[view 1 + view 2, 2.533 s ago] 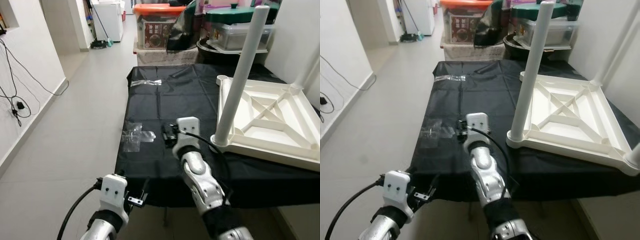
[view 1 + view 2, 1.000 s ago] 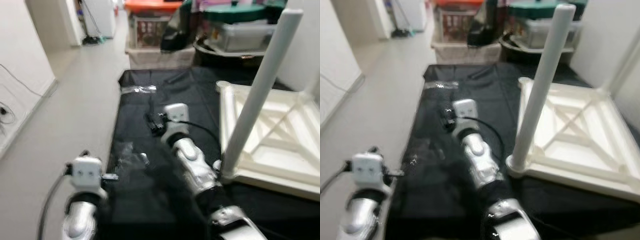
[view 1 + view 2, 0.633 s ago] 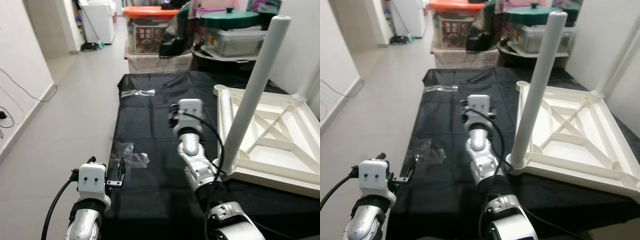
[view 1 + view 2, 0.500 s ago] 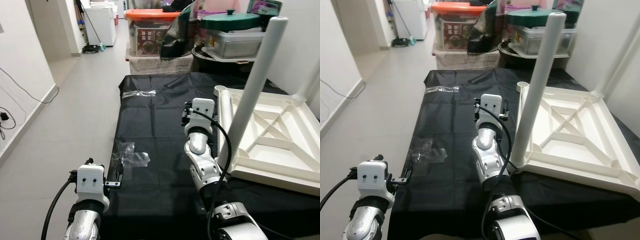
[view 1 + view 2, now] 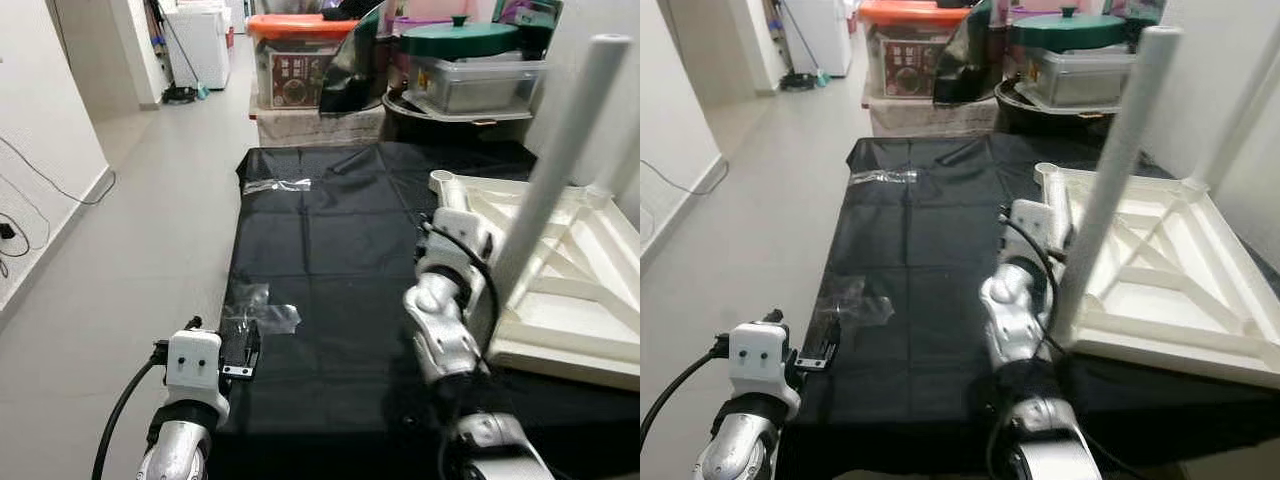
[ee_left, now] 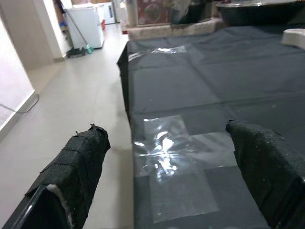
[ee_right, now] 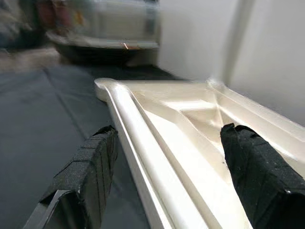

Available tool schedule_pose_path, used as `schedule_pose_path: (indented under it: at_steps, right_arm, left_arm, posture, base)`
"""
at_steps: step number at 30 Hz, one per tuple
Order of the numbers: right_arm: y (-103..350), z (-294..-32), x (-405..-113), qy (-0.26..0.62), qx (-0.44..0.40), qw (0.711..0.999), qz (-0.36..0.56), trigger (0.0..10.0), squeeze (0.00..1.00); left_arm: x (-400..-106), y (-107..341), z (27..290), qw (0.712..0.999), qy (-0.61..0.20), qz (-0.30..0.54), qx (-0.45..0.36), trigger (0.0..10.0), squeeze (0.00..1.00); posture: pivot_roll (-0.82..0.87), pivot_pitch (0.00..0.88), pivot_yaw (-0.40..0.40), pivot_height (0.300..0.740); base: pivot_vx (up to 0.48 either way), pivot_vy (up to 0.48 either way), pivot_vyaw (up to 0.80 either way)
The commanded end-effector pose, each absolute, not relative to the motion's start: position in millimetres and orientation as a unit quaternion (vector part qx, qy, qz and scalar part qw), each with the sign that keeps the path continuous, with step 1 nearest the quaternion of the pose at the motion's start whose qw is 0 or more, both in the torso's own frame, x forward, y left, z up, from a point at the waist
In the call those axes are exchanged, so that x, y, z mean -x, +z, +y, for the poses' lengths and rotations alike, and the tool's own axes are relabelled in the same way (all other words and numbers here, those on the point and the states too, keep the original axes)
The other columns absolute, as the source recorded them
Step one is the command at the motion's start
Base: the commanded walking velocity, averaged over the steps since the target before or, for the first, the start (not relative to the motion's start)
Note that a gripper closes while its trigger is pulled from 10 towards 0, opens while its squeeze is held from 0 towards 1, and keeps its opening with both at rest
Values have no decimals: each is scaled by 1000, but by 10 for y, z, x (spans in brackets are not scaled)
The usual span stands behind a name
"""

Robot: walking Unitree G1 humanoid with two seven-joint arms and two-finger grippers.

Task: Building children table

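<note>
A white children's table top (image 5: 570,300) lies upside down on a black cloth (image 5: 330,230). One white leg (image 5: 560,170) stands upright in its near left corner. In the right wrist view my right gripper (image 7: 169,131) is open, its fingers either side of the table's left rim (image 7: 128,119) without touching it. Its white wrist (image 5: 455,232) sits just left of the upright leg. My left gripper (image 6: 164,129) is open and hovers at the cloth's near left edge, facing a patch of clear tape. The head view shows that gripper (image 5: 240,348) low beside the tape (image 5: 262,312).
A second patch of clear tape (image 5: 275,186) lies at the cloth's far left. Behind the cloth stand an orange-lidded box (image 5: 305,60), a green-lidded container (image 5: 470,42) and a black tub. Tiled floor (image 5: 140,220) stretches on the left, with cables on the wall (image 5: 25,215).
My right arm has swung right from the middle of the cloth to the table's left rim. My left gripper has come up to the cloth's edge. The camera has shifted.
</note>
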State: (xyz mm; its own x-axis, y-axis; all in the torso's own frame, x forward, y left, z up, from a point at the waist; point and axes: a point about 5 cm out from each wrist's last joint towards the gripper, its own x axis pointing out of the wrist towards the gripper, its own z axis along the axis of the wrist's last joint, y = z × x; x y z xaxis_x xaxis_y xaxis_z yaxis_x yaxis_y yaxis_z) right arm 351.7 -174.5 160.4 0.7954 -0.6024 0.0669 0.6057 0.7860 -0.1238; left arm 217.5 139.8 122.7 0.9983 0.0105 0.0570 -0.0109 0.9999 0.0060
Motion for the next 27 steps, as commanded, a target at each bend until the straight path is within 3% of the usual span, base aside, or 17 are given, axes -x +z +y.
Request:
schedule_pose_path:
  at_steps: [1,3,4,12,14,17,18,22,27]
  right_arm:
    - [1593,-1924,-3419,-357,77,931,-2,10000,0]
    - [1557,-2072,-3319,-383,83,920,11,10000,0]
    - [1517,-2309,-3162,-424,95,900,29,10000,0]
    - [1544,-2503,-3067,-448,112,886,33,10000,0]
    - [1628,-2276,-3270,-373,92,923,9,10000,0]
    - [1671,-2123,-3384,-328,72,942,1,10000,0]
    - [1738,-1939,-3505,-272,51,961,-5,10000,0]
    - [1889,-1688,-3712,-186,32,982,-17,10000,0]
    - [1992,-1576,-3878,-115,37,992,-26,10000,0]
  left_arm:
    - [-2173,1192,1393,1000,-1,-21,-8,10000,0]
    - [-2177,1187,1393,1000,-5,-20,-11,10000,0]
    - [-2180,1183,1400,1000,-8,-18,-14,10000,0]
    - [-2178,1161,1397,1000,-8,-15,-13,10000,0]
    - [-2182,1157,1385,1000,-10,-13,-13,10000,0]
    - [-2184,1158,1381,1000,-10,-13,-13,10000,0]
    - [-2181,1159,1375,1000,-11,-12,-13,10000,0]
    - [-2159,1165,1338,1000,-23,-6,-3,10000,0]
    - [-2109,1183,1250,999,-53,0,4,10000,0]
  posture:
    - [27,0,12,740]
    - [27,0,12,740]
    - [33,1,9,740]
    - [24,4,10,740]
    - [33,5,9,740]
    - [33,5,9,740]
    - [44,8,5,740]
    - [54,23,-11,740]
    - [62,39,-14,740]
  base:
    - [0,0,0]
    - [0,0,0]
    - [0,0,0]
    - [0,0,0]
    - [0,0,0]
    - [0,0,0]
    - [0,0,0]
    - [0,0,0]
    - [0,0,0]
